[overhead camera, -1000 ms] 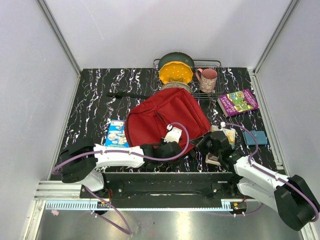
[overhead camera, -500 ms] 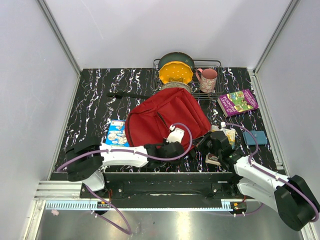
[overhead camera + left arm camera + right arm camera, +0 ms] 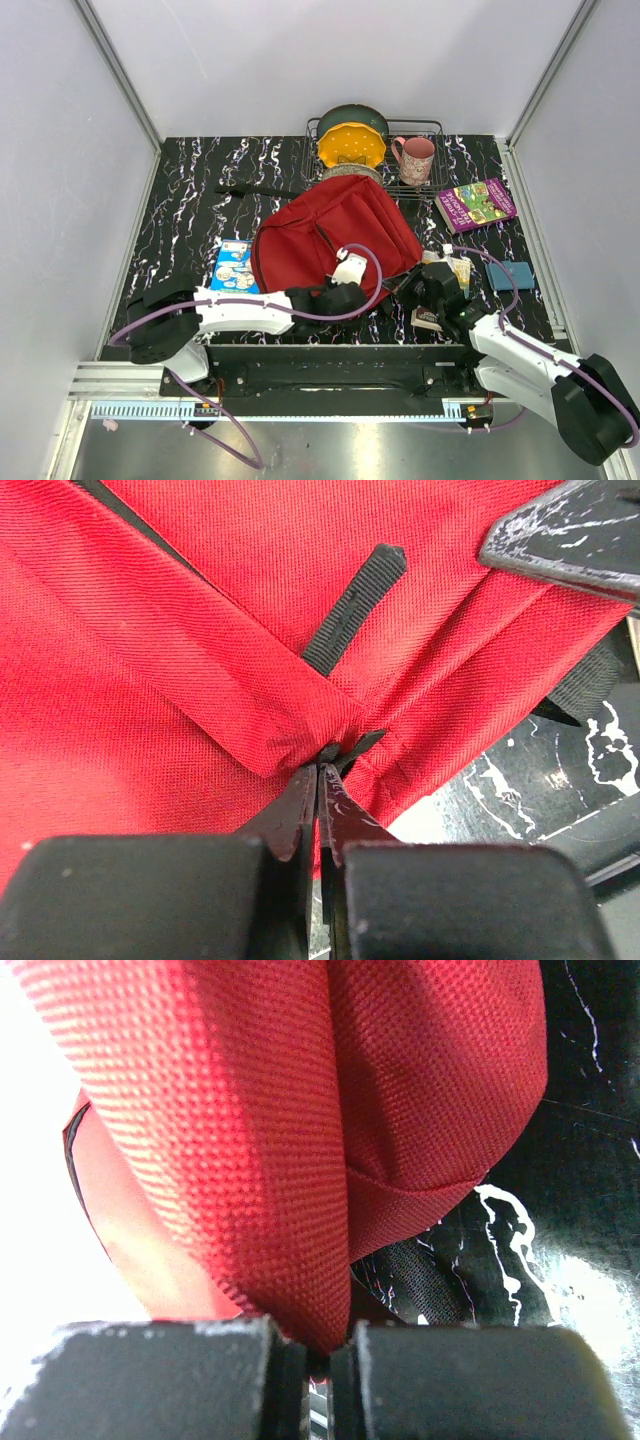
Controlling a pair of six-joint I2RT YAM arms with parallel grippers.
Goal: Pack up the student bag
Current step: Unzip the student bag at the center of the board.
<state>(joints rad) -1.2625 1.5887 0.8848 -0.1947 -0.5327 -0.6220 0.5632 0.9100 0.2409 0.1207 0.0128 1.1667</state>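
The student bag [image 3: 335, 235], a big red backpack, lies flat in the middle of the table. My left gripper [image 3: 343, 301] is at its near right edge. In the left wrist view the left gripper [image 3: 322, 770] is shut, its tips pinching a small black tab [image 3: 345, 748] at the corner of a red flap. A black zipper pull [image 3: 355, 605] lies just beyond. My right gripper [image 3: 408, 285] is at the bag's right corner. In the right wrist view the right gripper [image 3: 318, 1355] is shut on a fold of the bag's fabric [image 3: 270, 1160], lifted off the table.
A wire rack [image 3: 425, 128] at the back holds a yellow plate [image 3: 351, 146] and a green bowl [image 3: 352, 117], with a pink mug [image 3: 416, 158]. A purple book [image 3: 476, 204] and blue pad [image 3: 510, 275] lie right, a blue booklet [image 3: 233, 266] left, small items [image 3: 456, 268] by my right arm.
My left gripper has closed onto the black tab at the bag's edge. The right gripper still holds the same fold of fabric.
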